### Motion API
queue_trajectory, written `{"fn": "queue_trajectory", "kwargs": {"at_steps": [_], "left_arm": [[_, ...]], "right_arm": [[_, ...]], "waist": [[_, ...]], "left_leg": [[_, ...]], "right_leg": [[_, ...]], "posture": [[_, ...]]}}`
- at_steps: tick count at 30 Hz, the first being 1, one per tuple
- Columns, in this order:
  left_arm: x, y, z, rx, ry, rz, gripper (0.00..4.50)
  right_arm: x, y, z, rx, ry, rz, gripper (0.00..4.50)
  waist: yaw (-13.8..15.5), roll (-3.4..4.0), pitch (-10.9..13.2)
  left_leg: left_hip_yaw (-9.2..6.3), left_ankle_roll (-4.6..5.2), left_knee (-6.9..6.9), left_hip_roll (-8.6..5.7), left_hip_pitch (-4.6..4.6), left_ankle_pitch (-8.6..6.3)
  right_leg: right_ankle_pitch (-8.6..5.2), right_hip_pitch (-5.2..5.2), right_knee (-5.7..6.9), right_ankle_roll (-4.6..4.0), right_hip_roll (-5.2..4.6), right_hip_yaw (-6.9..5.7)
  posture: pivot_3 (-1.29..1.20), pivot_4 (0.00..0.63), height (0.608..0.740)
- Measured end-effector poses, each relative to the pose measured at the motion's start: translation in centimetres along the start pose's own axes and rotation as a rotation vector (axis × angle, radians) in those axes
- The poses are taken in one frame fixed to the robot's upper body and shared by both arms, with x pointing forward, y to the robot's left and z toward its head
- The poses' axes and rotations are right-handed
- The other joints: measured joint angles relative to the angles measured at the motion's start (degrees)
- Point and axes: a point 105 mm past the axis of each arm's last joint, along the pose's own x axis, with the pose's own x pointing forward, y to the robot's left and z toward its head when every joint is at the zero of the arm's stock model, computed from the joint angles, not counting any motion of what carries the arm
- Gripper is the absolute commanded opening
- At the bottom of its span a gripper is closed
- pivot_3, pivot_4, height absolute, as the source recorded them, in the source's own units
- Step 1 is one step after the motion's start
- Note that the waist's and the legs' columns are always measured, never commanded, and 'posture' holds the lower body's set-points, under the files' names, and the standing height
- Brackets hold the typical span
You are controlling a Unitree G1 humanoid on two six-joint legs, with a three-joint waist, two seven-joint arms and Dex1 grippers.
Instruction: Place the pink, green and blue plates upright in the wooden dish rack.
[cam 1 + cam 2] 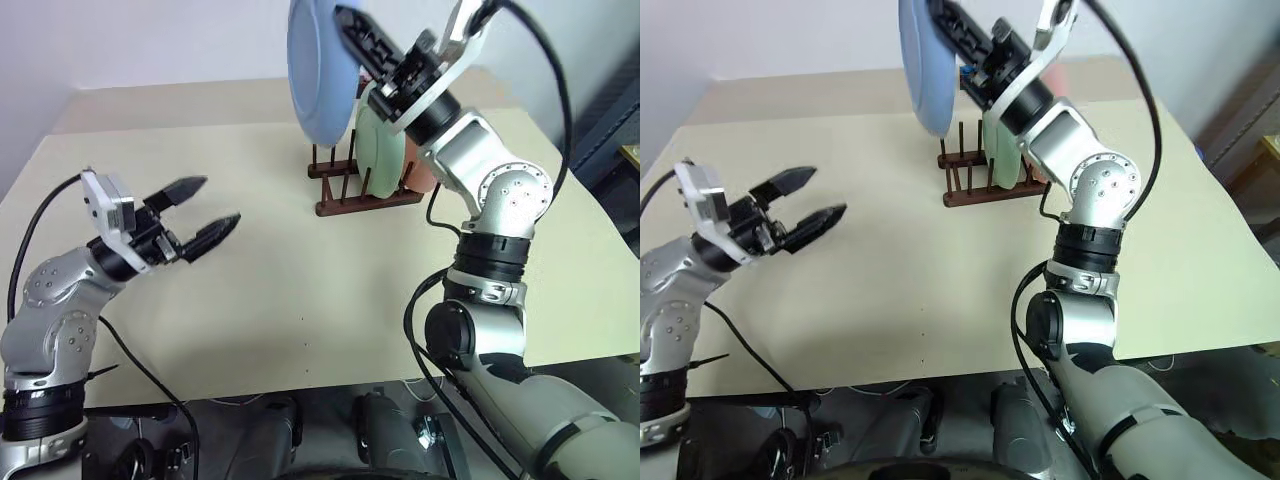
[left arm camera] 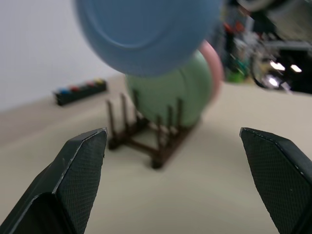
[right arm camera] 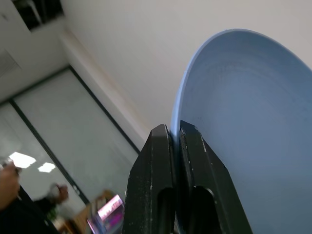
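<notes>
Right fingers [image 3: 175, 134] on blue plate [image 1: 318, 70] rim, above wooden dish rack [image 1: 345, 190].

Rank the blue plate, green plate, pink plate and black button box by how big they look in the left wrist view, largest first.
1. blue plate, though it is nearest the camera
2. green plate
3. pink plate, mostly hidden behind the green one
4. black button box, farthest away

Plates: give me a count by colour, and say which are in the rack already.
Pink plate: 1, in the rack
Green plate: 1, in the rack
Blue plate: 1, held above the rack by the right pincer
Total: 3 plates, 2 racked
</notes>
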Motion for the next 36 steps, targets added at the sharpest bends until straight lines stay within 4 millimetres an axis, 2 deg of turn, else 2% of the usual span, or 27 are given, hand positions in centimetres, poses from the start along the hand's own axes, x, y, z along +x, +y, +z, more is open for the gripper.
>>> {"fn": "queue_trajectory", "kwargs": {"at_steps": [4,8,15,21,31,34,36], "left_arm": [[-0.4,-0.6,0.1,0.007,0.039,-0.059,4.47],[-1.2,-0.9,-0.1,-0.003,0.080,-0.089,4.47],[-1.0,-0.9,0.1,-0.009,0.055,-0.073,4.47],[0.0,-1.3,-0.8,-0.045,0.032,-0.066,4.47],[0.3,-1.2,-0.3,-0.023,0.023,-0.059,4.47],[0.5,-1.3,-0.2,-0.014,0.025,-0.067,4.50],[0.5,-1.3,-0.3,-0.010,0.029,-0.065,4.50]], "right_arm": [[0.0,-0.7,-0.1,-0.012,-0.010,-0.033,0.00],[-0.5,-2.3,0.0,-0.026,-0.031,-0.108,0.00],[-1.3,-4.9,-0.2,-0.032,-0.016,-0.209,0.00],[-1.5,-5.5,-0.6,-0.020,0.006,-0.215,0.00],[-1.5,-6.3,-2.1,-0.088,0.089,-0.265,0.00],[-1.5,-6.7,-2.1,-0.100,0.086,-0.274,0.97],[-1.7,-7.1,-2.0,-0.115,0.076,-0.293,1.90]], "waist": [[-0.01,0.00,0.00],[-0.09,0.04,0.02],[-0.08,0.04,0.02],[-0.21,0.05,0.02],[-0.12,0.04,0.02],[-0.14,0.04,0.02],[-0.15,0.04,0.02]], "left_leg": [[0.00,0.01,0.01,-0.01,0.00,-0.01],[0.00,0.01,-0.01,0.00,0.00,-0.01],[0.00,0.01,-0.02,0.00,0.00,-0.01],[0.01,0.01,-0.02,0.01,0.00,-0.01],[0.01,0.01,-0.01,0.01,0.00,-0.01],[0.01,0.01,-0.01,0.01,0.00,-0.01],[0.01,0.01,-0.02,0.01,0.00,0.00]], "right_leg": [[0.00,0.00,0.00,0.00,0.00,0.00],[0.00,-0.01,0.00,0.00,0.00,-0.01],[0.00,-0.01,-0.01,0.00,0.00,0.00],[0.00,-0.02,0.00,0.00,0.01,0.00],[0.00,-0.02,-0.01,0.00,0.00,0.00],[0.00,-0.02,-0.01,0.00,0.00,0.00],[0.00,-0.02,-0.01,0.00,0.01,0.00]], "posture": [[0.00,0.150,0.740],[0.00,0.150,0.740],[0.00,0.150,0.740],[0.00,0.150,0.740],[0.00,0.150,0.740],[0.00,0.150,0.740],[0.00,0.150,0.740]]}}
